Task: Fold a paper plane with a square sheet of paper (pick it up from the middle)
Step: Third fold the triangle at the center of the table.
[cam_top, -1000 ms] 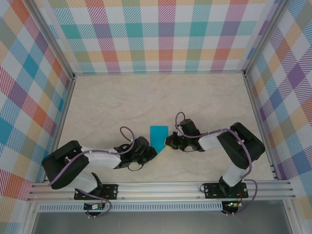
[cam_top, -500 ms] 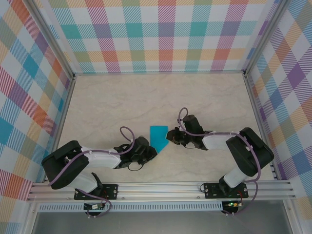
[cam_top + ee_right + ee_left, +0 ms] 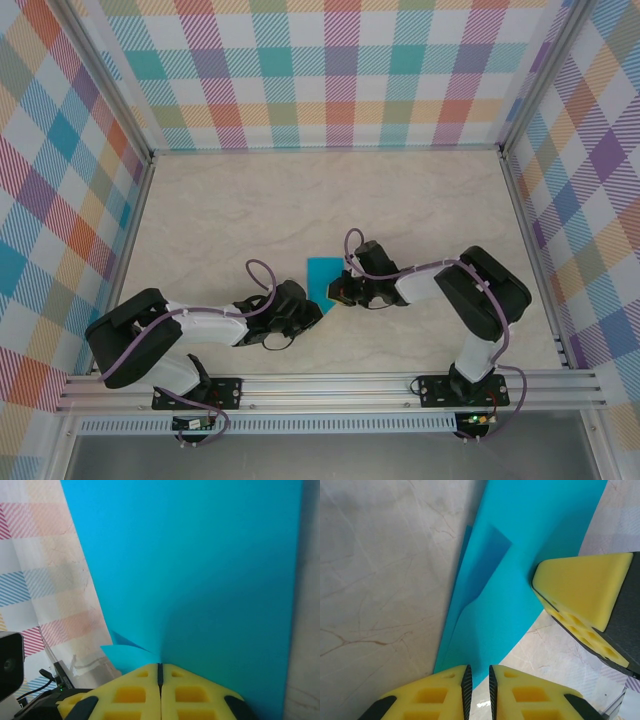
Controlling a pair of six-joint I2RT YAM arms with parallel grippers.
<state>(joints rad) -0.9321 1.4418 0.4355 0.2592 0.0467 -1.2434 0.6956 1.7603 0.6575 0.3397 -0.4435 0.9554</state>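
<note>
Sheet of paper (image 3: 322, 272), right claw (image 3: 160, 667) shut and pressing on top, left claw (image 3: 480, 674) narrow, grip unclear, flap (image 3: 486, 560) visible from left wrist

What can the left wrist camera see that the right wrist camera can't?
Left wrist: a folded flap on the square sheet of paper, the left gripper slightly open at its tip, and a yellow finger of the right gripper. Right wrist: the plaid wall, and that gripper shut and pressing on top of the paper. Both: the teal paper and marble table.
</note>
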